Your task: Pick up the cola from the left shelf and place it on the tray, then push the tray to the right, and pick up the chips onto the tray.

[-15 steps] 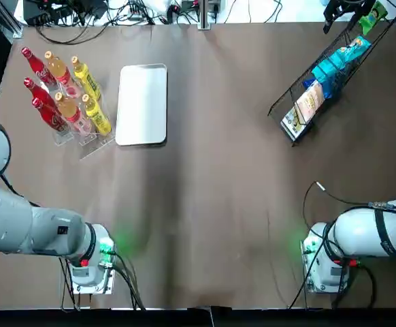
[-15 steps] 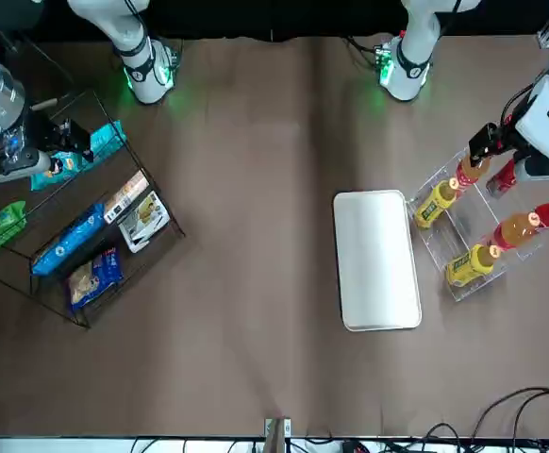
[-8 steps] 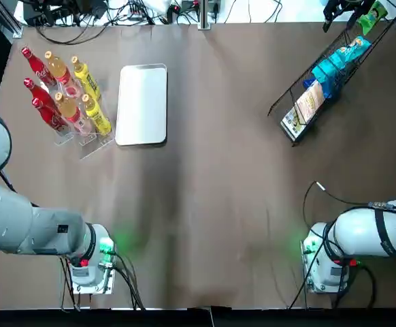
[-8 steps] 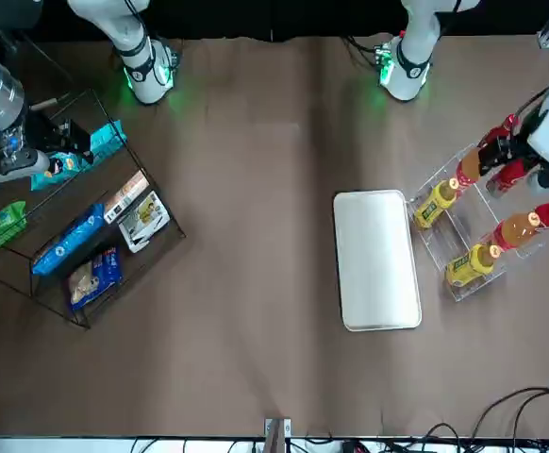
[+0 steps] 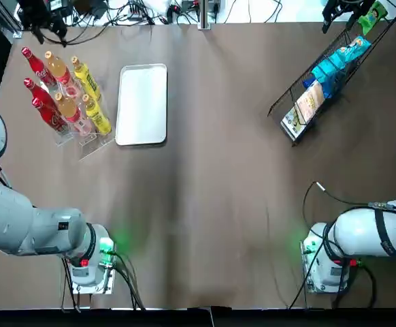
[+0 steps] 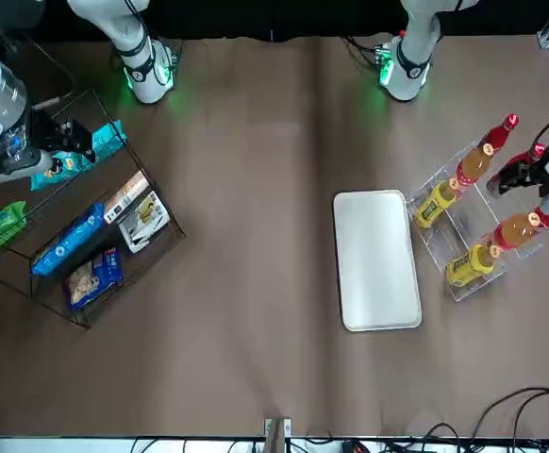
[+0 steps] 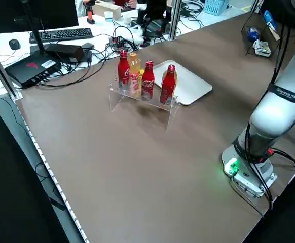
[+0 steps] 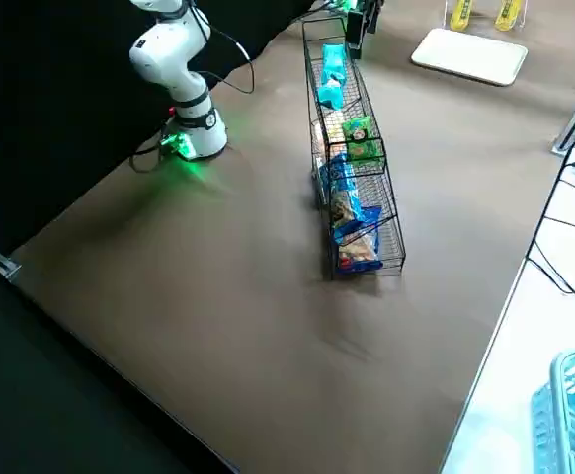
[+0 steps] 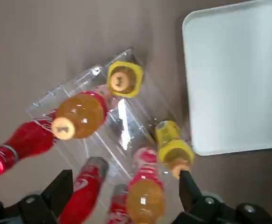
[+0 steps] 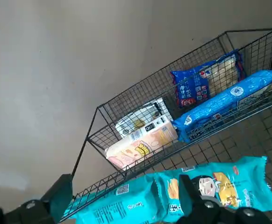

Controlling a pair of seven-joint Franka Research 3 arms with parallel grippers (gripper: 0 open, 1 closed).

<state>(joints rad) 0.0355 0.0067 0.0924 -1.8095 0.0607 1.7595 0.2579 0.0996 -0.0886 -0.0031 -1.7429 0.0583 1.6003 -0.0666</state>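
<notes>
Left wrist view: left claw (image 9: 124, 179) hovers over cola (image 9: 83, 192).

Worktop (image 5: 218, 177): plain brown. Tray (image 5: 142, 104): plain white. Transparent shelf (image 5: 93, 146) beside the tray: red cola bottles (image 5: 47, 112), orange bottles (image 5: 58, 68), yellow bottles (image 5: 98, 117). Black wire rack (image 5: 288, 130): blue, cyan and green bags (image 5: 330, 69).
</notes>
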